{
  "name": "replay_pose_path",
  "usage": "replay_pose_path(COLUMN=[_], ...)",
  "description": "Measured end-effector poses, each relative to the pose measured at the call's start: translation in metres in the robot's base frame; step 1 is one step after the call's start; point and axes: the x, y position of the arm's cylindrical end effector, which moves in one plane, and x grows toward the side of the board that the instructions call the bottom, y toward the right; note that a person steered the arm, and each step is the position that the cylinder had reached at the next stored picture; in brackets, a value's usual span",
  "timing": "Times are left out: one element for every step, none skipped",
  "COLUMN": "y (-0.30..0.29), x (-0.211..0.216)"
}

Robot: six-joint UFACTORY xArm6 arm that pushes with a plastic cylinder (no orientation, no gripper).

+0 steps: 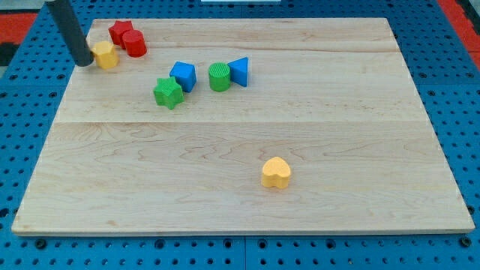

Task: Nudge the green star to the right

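The green star sits upper left of centre, touching a blue block at its upper right. My tip, a bare rod without jaws, rests far upper left beside a yellow block. The approach seems pending: it must reach the star's left side.

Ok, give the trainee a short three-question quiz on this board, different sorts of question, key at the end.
1. True or false: my tip is touching the green star.
2. Which block sits directly against the green star's right side?
A. blue block
B. yellow heart
C. red cylinder
3. Fill in: the green cylinder stands beside the blue ____.

Key:
1. False. My tip is at the view's top left, next to the yellow block, well left of the star.
2. A
3. triangle
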Motion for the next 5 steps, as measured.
replay_pose_path(y=[0.008, -0.002, 0.021, 0.093, 0.151], x=[-0.01, 0.004, 0.054, 0.085, 0.114])
